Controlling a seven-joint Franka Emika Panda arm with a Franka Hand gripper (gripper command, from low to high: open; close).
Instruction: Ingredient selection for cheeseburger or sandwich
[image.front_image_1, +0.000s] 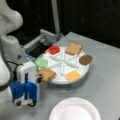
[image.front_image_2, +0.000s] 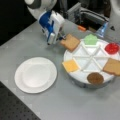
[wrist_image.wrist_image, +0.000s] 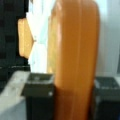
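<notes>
My gripper (image.front_image_1: 38, 75) (image.front_image_2: 62, 38) is shut on a tan-brown toast square (image.front_image_1: 47, 74) (image.front_image_2: 70, 42), held at the edge of the white sectioned tray (image.front_image_1: 60, 81) (image.front_image_2: 77, 81). In the wrist view the toast (wrist_image.wrist_image: 75, 57) stands on edge between the dark fingers (wrist_image.wrist_image: 37, 86). Still in the tray's sections lie a red tomato disc (image.front_image_1: 54, 49) (image.front_image_2: 112, 47), green lettuce (image.front_image_1: 41, 62) (image.front_image_2: 90, 39), another toast square (image.front_image_1: 74, 48) (image.front_image_2: 113, 67), a brown patty (image.front_image_1: 85, 59) (image.front_image_2: 95, 78) and yellow-orange cheese (image.front_image_1: 73, 75) (image.front_image_2: 70, 65). No stacked sandwich is in view.
A plain round white plate (image.front_image_1: 75, 110) (image.front_image_2: 35, 75) lies on the grey table beside the tray, with nothing on it. A grey metal fixture (image.front_image_1: 47, 37) (image.front_image_2: 87, 15) stands behind the tray. Beyond the table edge it is dark.
</notes>
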